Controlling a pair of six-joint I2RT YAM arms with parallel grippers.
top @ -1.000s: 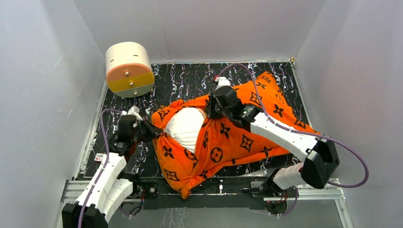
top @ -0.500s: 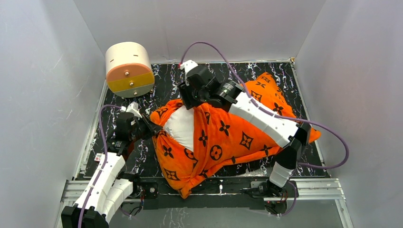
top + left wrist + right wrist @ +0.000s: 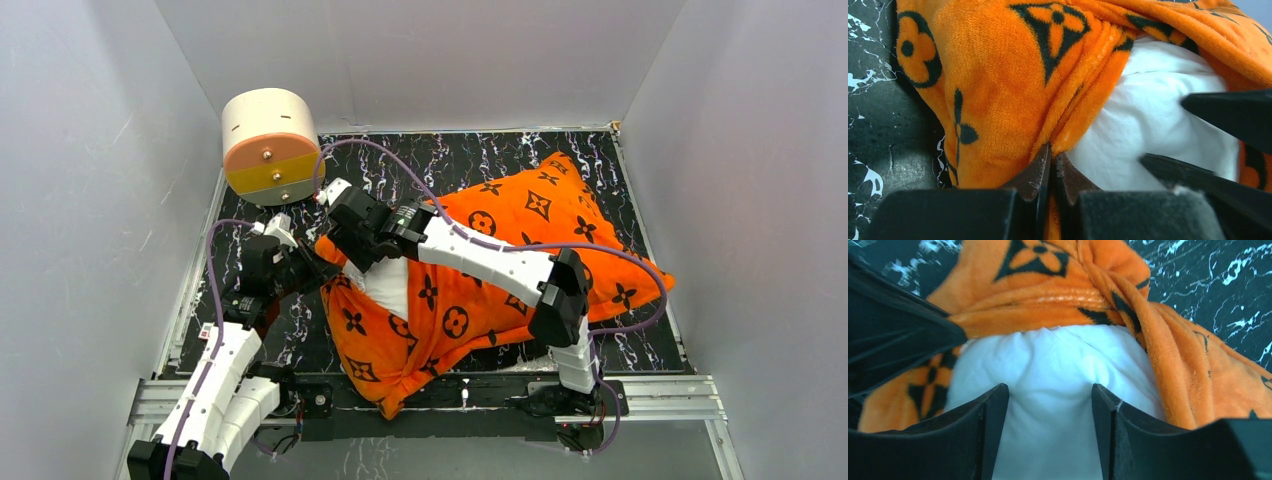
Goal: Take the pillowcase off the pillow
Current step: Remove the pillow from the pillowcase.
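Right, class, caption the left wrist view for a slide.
Left claw pinches the orange pillowcase hem beside the exposed white pillow.

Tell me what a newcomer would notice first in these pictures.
The bright orange pillowcase with black motifs fills the middle of the dark marbled floor, with the white pillow bulging out of its open left end. There the left gripper is shut on the pillowcase's edge while the right gripper holds open fingers over the pillow. A cream-and-orange cylinder sits at the far left corner.
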